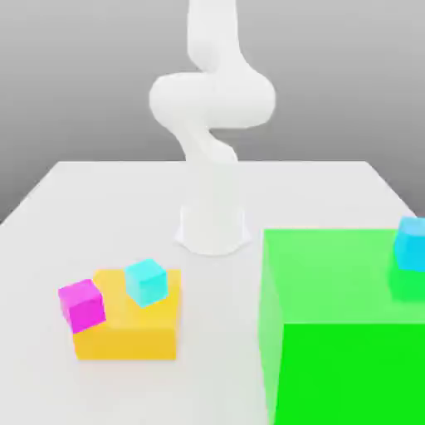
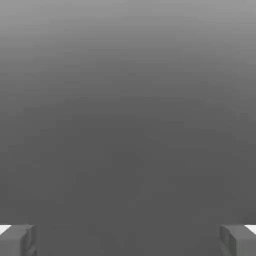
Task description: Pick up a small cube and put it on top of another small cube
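exterior view: one magenta cube [image 1: 82,305], two cyan cubes [image 1: 146,281], one green block [image 1: 349,332].

The white arm [image 1: 217,108] rises from its round base [image 1: 213,231] at the far middle of the pale table [image 1: 100,199]. Near the exterior view's left sits a yellow-orange block [image 1: 133,328], with a magenta cube [image 1: 82,305] tilted against its left top corner and a light-cyan cube [image 1: 147,281] resting on its top. A large green block [image 1: 340,324] fills the near right, carrying a blue cube [image 1: 411,243] at its far right edge.
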{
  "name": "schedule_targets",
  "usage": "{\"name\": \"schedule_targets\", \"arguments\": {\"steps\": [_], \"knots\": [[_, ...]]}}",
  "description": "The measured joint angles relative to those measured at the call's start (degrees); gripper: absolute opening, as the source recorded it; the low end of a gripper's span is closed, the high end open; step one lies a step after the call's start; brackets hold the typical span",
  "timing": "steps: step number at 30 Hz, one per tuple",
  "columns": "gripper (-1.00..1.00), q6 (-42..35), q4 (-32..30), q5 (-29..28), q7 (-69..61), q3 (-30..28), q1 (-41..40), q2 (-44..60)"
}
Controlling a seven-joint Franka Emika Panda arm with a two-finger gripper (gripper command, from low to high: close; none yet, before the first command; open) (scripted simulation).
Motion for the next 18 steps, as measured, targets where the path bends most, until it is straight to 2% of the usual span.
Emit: {"name": "schedule_targets", "arguments": {"steps": [8,18], "knots": [[0.0,-0.5,1.3,2.9,-19.8,-2.5,11.0,12.0],[0.0,1.9,-1.6,5.2,-44.9,-1.9,22.7,23.2]]}}
